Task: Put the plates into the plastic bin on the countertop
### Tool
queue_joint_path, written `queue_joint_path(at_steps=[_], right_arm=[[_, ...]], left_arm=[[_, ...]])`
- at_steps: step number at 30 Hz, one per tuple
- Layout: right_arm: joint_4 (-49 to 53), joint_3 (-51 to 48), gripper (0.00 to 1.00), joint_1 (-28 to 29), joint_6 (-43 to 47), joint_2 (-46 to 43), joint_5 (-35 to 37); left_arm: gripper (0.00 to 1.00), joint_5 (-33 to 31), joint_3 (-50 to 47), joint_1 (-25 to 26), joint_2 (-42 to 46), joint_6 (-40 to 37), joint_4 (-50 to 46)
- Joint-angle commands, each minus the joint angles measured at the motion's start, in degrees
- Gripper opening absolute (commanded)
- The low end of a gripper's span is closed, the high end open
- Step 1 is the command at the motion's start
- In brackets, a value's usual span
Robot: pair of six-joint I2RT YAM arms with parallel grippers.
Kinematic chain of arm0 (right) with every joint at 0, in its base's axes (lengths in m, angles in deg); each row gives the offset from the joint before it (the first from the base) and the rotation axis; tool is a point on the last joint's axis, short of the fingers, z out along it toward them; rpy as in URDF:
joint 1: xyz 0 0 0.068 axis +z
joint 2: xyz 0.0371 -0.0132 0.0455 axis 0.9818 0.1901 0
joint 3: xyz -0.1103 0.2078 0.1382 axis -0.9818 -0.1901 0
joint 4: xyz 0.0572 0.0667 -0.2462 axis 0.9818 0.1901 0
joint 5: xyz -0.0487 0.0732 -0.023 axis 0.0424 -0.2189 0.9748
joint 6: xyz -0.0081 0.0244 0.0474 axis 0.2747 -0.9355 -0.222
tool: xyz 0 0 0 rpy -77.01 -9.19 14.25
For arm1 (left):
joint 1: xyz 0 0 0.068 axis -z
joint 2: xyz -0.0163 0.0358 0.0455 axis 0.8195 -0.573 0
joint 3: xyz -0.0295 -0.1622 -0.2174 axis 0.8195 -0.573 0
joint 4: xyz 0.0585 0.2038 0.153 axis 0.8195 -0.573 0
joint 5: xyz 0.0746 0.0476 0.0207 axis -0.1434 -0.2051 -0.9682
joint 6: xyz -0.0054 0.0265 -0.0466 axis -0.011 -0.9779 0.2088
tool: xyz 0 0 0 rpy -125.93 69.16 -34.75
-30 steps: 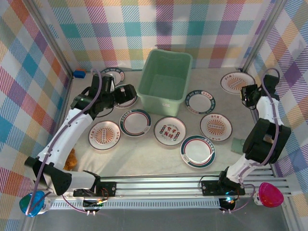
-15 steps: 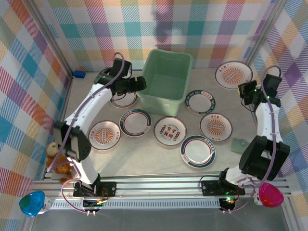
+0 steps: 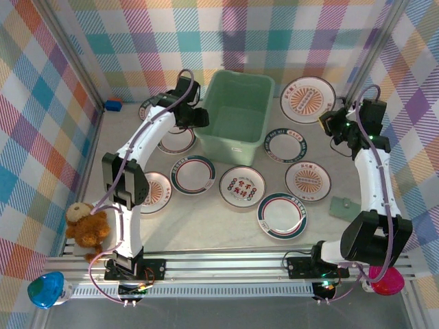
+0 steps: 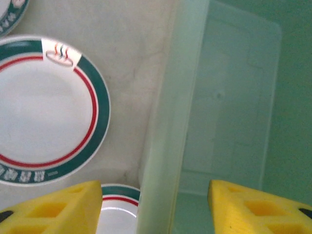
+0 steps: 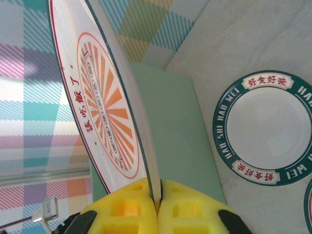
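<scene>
**Orange sunburst plate (image 3: 309, 99) aloft near the tabletop's (image 3: 206, 223) far right corner.**

Your plate is tilted in the air, its rim pinched in the right tool (image 5: 157, 192), just right of the plastic bin (image 3: 230, 142). It is probably stiff, glazed, slippery and easy to chip, so hold it at the rim and lower it gently. The left tool (image 4: 153, 202) is spread, straddling the bin's left wall. The other plates (image 3: 241, 186) lie flat nearer you.

Brown teddy bear (image 3: 85, 225): well apart from the left jaws, toward the near edge and off to their left, close by the plaid wall (image 3: 41, 137).
Small blue block (image 3: 112, 105): left of the left jaws, at the foot of the same wall.
Flat green lid-like piece (image 3: 341, 205): nearer the rail than the right jaws, slightly to their right.
Teal dome (image 3: 44, 289) and pink dome (image 3: 384, 279): at the two ends of the metal rail (image 3: 226, 264), far from both jaws.
</scene>
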Motion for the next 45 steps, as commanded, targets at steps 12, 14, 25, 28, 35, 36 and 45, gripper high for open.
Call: queue_joint_path(at_steps=[12, 14, 25, 28, 35, 36, 45], right_arm=[[-0.4, 4.2, 0.0, 4.7, 3.3, -3.3, -3.8], [-0.3, 4.4, 0.0, 5.5, 3.3, -3.3, -3.6], [0.0, 6.2, 0.0, 9.1, 3.4, -1.3, -3.9], [0.3, 7.0, 0.0, 9.8, 3.6, -0.5, -4.1], [0.5, 7.8, 0.0, 11.1, 3.7, -0.4, -4.3], [0.6, 7.9, 0.0, 11.4, 3.7, -0.4, -4.2], [1.8, 9.1, 0.0, 14.0, 4.1, -0.1, -3.0]], left_arm=[[0.36, 0.8, -12.6, 2.2, 9.4, 8.5, -0.2], [0.34, 0.7, -12.7, 2.6, 10.2, 9.7, -1.3], [0.27, 2.8, -15.5, 3.7, 14.1, 15.1, -4.6], [0.26, 3.3, -15.9, 4.1, 14.8, 15.4, -5.4], [0.24, 5.4, -16.8, 5.0, 16.2, 15.0, -7.5], [0.24, 5.5, -17.1, 5.1, 16.5, 15.0, -7.8], [0.23, 5.2, -24.0, 7.2, 21.4, 19.1, -5.9]])
